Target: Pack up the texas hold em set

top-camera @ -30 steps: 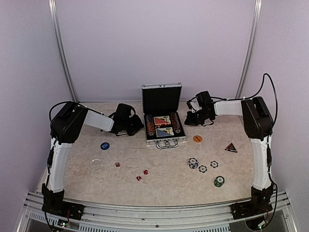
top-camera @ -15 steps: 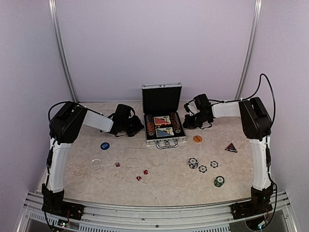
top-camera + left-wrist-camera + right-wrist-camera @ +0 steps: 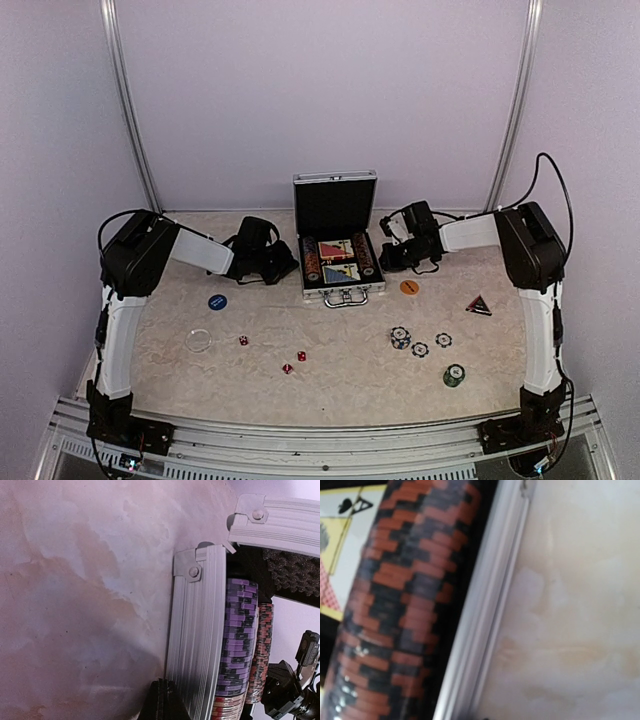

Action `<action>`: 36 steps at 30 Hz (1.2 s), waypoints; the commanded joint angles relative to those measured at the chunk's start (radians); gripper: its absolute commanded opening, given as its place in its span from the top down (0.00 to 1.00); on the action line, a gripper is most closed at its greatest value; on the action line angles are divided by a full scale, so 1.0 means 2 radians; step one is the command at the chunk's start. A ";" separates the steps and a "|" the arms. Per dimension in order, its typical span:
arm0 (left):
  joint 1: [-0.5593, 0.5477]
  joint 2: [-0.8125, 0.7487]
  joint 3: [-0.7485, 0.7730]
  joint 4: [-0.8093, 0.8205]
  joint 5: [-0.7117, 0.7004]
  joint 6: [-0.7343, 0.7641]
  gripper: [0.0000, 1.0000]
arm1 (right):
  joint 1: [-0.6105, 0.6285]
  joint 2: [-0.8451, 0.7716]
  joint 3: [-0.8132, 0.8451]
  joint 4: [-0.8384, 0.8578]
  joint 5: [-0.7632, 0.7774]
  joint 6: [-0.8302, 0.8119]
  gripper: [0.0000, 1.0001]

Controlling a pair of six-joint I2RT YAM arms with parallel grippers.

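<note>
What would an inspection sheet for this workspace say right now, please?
Surface: marbled table, with small pieces scattered across its near half.
Job's things: silver case open with its lid upright, chip rows and card decks inside. Outside it lie three red dice, blue disc, orange disc, clear ring, three striped chips and green chip.
Clutter: dark triangular piece near the right arm.
Grippers: left gripper shut, beside the case's left wall; right gripper shut, beside its right wall.
Cables: black cable arching over the right arm.
Surroundings: pale walls and metal uprights.
</note>
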 commanded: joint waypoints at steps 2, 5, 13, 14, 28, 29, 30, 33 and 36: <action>-0.018 -0.017 -0.017 -0.021 0.026 0.004 1.00 | 0.046 -0.013 -0.031 -0.015 -0.035 -0.011 1.00; -0.018 -0.021 -0.025 -0.021 0.026 0.007 1.00 | 0.057 -0.019 -0.043 -0.007 -0.039 -0.011 1.00; -0.011 -0.040 -0.050 -0.021 0.019 0.011 1.00 | 0.084 -0.033 -0.072 0.014 -0.046 -0.002 1.00; -0.011 -0.041 -0.052 -0.021 0.019 0.012 1.00 | 0.088 -0.035 -0.074 0.015 -0.047 -0.002 1.00; -0.020 -0.089 -0.122 -0.006 0.023 0.009 1.00 | 0.160 -0.057 -0.097 0.030 -0.026 0.020 1.00; -0.023 -0.095 -0.128 -0.003 0.023 0.008 1.00 | 0.162 -0.060 -0.100 0.031 -0.024 0.022 1.00; -0.028 -0.099 -0.135 -0.001 0.022 0.008 1.00 | 0.164 -0.063 -0.105 0.033 -0.023 0.024 1.00; -0.043 -0.106 -0.153 0.008 0.022 0.003 1.00 | 0.165 -0.073 -0.122 0.040 -0.017 0.028 1.00; -0.057 -0.110 -0.163 0.019 0.024 -0.002 1.00 | 0.165 -0.084 -0.137 0.043 -0.006 0.031 1.00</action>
